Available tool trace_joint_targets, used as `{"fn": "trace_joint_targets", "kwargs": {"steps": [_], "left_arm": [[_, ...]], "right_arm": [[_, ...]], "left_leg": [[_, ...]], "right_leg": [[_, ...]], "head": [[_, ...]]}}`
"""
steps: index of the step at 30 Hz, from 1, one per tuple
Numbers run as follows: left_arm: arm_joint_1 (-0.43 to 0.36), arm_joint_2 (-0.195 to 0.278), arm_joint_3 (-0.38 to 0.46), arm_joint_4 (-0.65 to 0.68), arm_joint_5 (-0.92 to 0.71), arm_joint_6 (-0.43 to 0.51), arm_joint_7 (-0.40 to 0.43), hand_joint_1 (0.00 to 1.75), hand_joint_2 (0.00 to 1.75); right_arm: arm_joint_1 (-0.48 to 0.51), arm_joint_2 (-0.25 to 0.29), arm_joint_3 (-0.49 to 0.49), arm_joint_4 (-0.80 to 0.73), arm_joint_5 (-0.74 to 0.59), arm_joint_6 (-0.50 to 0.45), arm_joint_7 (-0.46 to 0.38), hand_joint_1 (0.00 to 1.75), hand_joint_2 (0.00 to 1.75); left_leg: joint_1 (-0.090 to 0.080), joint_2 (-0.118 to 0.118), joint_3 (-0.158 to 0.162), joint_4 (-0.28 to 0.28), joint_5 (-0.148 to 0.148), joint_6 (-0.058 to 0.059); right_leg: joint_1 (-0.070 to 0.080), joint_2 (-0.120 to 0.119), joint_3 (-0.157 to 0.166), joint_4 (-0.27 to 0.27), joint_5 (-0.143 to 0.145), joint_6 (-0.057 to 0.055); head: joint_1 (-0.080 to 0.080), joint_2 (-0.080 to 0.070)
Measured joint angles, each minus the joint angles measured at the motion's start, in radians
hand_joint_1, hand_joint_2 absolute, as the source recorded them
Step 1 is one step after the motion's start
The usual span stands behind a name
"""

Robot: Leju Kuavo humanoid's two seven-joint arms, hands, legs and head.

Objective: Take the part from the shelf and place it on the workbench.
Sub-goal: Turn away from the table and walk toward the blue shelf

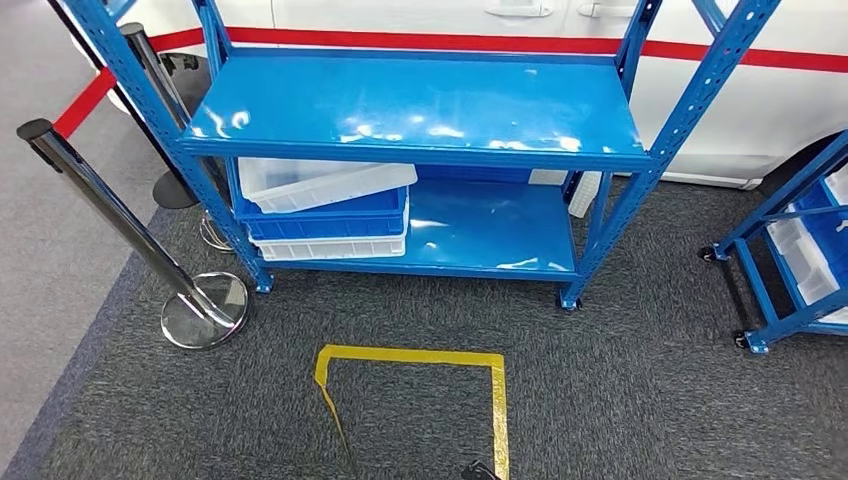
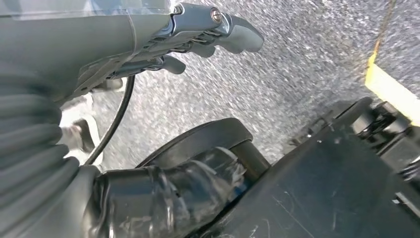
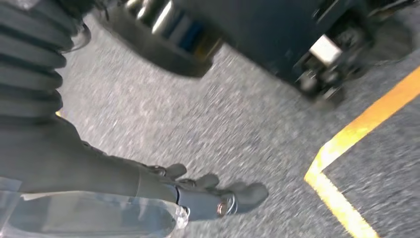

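Yellow floor tape (image 1: 420, 356) nearest. Shelf (image 1: 420, 105) at 12 o'clock; part not identifiable, maybe in stacked bins (image 1: 325, 205). Handling unjudgeable. Left hand (image 2: 218, 32), right hand (image 3: 218, 196) hang empty, fingers loosely apart.

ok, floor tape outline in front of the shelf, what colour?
Yellow floor tape; clearest in the head view.

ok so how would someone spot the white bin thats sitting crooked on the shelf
Start at the blue shelf unit in front of the white vehicle with the red stripe, and look under its top board to the lower shelf, at its left end. A stack of bins stands there: a white one at the bottom, a blue bin on it. The tilted white bin lies on top, the only one askew.
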Motion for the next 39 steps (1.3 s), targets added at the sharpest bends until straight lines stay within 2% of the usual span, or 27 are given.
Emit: {"fn": "trace_joint_targets", "kwargs": {"steps": [1,3,4,5,6,7,9,10,14,16,18,19,20,21,23,24,25,26,27,30,39], "left_arm": [[0.004,0.000,0.025,-0.001,-0.007,-0.006,-0.006,0.00,1.31],[0.008,0.000,0.069,-0.006,-0.022,-0.017,-0.016,0.00,0.44],[0.010,0.000,0.093,-0.011,-0.029,-0.022,-0.022,0.00,0.00],[0.014,0.001,0.118,-0.018,-0.036,-0.026,-0.027,0.00,0.00],[0.017,0.001,0.142,-0.025,-0.043,-0.031,-0.032,0.00,0.00],[0.019,0.001,0.165,-0.033,-0.050,-0.035,-0.037,0.00,0.00],[0.020,0.003,0.210,-0.050,-0.063,-0.044,-0.048,0.00,0.00],[0.021,0.004,0.235,-0.058,-0.071,-0.049,-0.054,0.00,0.00],[0.043,0.009,0.337,-0.077,-0.099,-0.070,-0.077,0.00,0.00],[0.066,0.014,0.388,-0.081,-0.112,-0.080,-0.088,0.00,0.00],[0.096,0.019,0.439,-0.082,-0.125,-0.090,-0.099,0.00,0.00],[0.115,0.022,0.465,-0.082,-0.132,-0.095,-0.104,0.00,0.00],[0.134,0.025,0.490,-0.082,-0.137,-0.100,-0.109,0.00,0.00],[0.153,0.028,0.514,-0.081,-0.143,-0.104,-0.114,0.00,0.00],[0.187,0.036,0.562,-0.076,-0.153,-0.111,-0.122,0.00,0.00],[0.203,0.039,0.587,-0.073,-0.159,-0.115,-0.126,0.00,0.00],[0.216,0.042,0.611,-0.070,-0.164,-0.119,-0.130,0.00,0.00],[0.228,0.044,0.637,-0.068,-0.171,-0.124,-0.135,0.00,0.00],[0.239,0.045,0.664,-0.067,-0.177,-0.129,-0.140,0.00,0.00],[0.259,0.050,0.744,-0.069,-0.198,-0.142,-0.157,0.00,0.00],[0.251,0.054,0.954,-0.112,-0.246,-0.179,-0.199,0.00,0.00]], "right_arm": [[0.009,-0.001,-0.015,-0.001,0.000,0.003,-0.008,0.00,1.75],[0.034,-0.003,-0.040,-0.002,0.000,0.011,-0.023,0.00,0.87],[0.050,-0.005,-0.054,-0.002,0.000,0.014,-0.032,0.00,0.44],[0.065,-0.007,-0.069,-0.002,-0.001,0.017,-0.040,0.00,0.00],[0.080,-0.010,-0.084,-0.001,-0.001,0.020,-0.047,0.00,0.00],[0.094,-0.012,-0.098,0.000,-0.002,0.023,-0.054,0.00,0.00],[0.122,-0.015,-0.124,0.003,-0.001,0.031,-0.067,0.00,0.00],[0.136,-0.016,-0.138,0.004,-0.002,0.035,-0.076,0.00,0.00],[0.172,-0.016,-0.194,0.005,-0.003,0.048,-0.110,0.00,0.00],[0.180,-0.017,-0.221,0.003,-0.003,0.053,-0.125,0.00,0.00],[0.184,-0.018,-0.248,-0.006,-0.003,0.060,-0.141,0.00,0.87],[0.183,-0.018,-0.262,-0.013,-0.003,0.063,-0.148,0.00,1.31],[0.182,-0.019,-0.275,-0.023,-0.003,0.066,-0.155,0.00,1.75],[0.179,-0.020,-0.287,-0.035,-0.003,0.068,-0.162,0.00,1.75],[0.170,-0.021,-0.311,-0.062,-0.004,0.071,-0.176,0.00,1.75],[0.166,-0.022,-0.324,-0.075,-0.004,0.073,-0.182,0.00,1.75],[0.164,-0.024,-0.338,-0.088,-0.004,0.077,-0.189,0.00,1.75],[0.164,-0.026,-0.353,-0.098,-0.004,0.081,-0.197,0.00,1.75],[0.168,-0.029,-0.368,-0.105,-0.004,0.084,-0.204,0.00,1.31],[0.199,-0.033,-0.415,-0.114,-0.007,0.093,-0.225,0.00,0.00],[0.303,-0.045,-0.527,-0.114,-0.015,0.117,-0.277,0.00,0.00]], "left_leg": [[0.002,0.002,0.004,-0.004,0.001,0.003],[0.002,0.004,0.007,-0.004,-0.002,0.008],[0.003,0.005,0.008,-0.003,-0.004,0.008],[0.004,0.004,0.009,-0.001,-0.006,0.007],[0.005,0.003,0.011,0.002,-0.009,0.004],[0.007,0.002,0.011,0.008,-0.014,0.000],[0.007,-0.001,0.007,0.024,-0.025,-0.012],[0.006,-0.002,0.005,0.030,-0.028,-0.018],[0.008,-0.001,0.002,0.043,-0.042,-0.040],[0.010,0.001,-0.029,0.115,-0.091,-0.049],[0.011,0.001,-0.087,0.240,-0.152,-0.054],[0.011,0.001,-0.109,0.286,-0.165,-0.055],[0.010,0.001,-0.114,0.299,-0.160,-0.053],[0.010,0.001,-0.102,0.276,-0.138,-0.050],[0.007,0.002,-0.037,0.147,-0.077,-0.039],[0.006,0.002,-0.007,0.084,-0.054,-0.038],[0.005,0.003,0.014,0.041,-0.043,-0.041],[0.004,0.003,0.022,0.023,-0.042,-0.042],[0.003,0.003,0.024,0.020,-0.040,-0.045],[0.000,0.003,0.024,0.021,-0.041,-0.035],[0.000,0.004,0.027,0.021,-0.044,-0.027]], "right_leg": [[-0.002,0.000,-0.022,0.048,-0.028,0.005],[-0.006,0.000,-0.078,0.163,-0.080,0.013],[-0.009,0.000,-0.096,0.197,-0.085,0.017],[-0.012,0.000,-0.097,0.197,-0.072,0.020],[-0.016,-0.001,-0.082,0.163,-0.044,0.023],[-0.020,-0.001,-0.055,0.104,-0.009,0.026],[-0.021,0.001,-0.009,0.006,0.027,0.025],[-0.019,0.002,0.000,-0.017,0.028,0.020],[-0.015,0.004,0.005,-0.026,0.028,-0.012],[-0.017,0.001,0.008,-0.029,0.032,-0.023],[-0.014,-0.002,0.005,-0.029,0.032,-0.028],[-0.012,-0.003,0.004,-0.029,0.032,-0.029],[-0.011,-0.003,0.004,-0.028,0.032,-0.029],[-0.009,-0.003,0.005,-0.028,0.032,-0.029],[-0.007,-0.003,0.007,-0.028,0.031,-0.029],[-0.003,-0.003,0.007,-0.026,0.028,-0.028],[0.000,-0.003,0.006,-0.025,0.027,-0.030],[0.002,-0.003,0.005,-0.026,0.026,-0.029],[0.004,-0.002,0.005,-0.026,0.025,-0.028],[0.002,-0.002,0.009,-0.035,0.031,-0.019],[0.003,-0.002,0.019,-0.045,0.034,-0.013]], "head": [[0.001,0.000],[0.002,0.000],[0.002,0.000],[0.002,0.000],[0.002,0.000],[0.002,0.000],[0.003,0.000],[0.003,0.000],[0.002,0.000],[-0.002,0.000],[-0.005,0.000],[-0.005,0.000],[-0.005,0.000],[-0.005,0.000],[-0.005,0.000],[-0.005,0.000],[-0.004,0.000],[-0.003,0.000],[-0.003,0.000],[-0.004,0.000],[-0.003,0.000]]}}
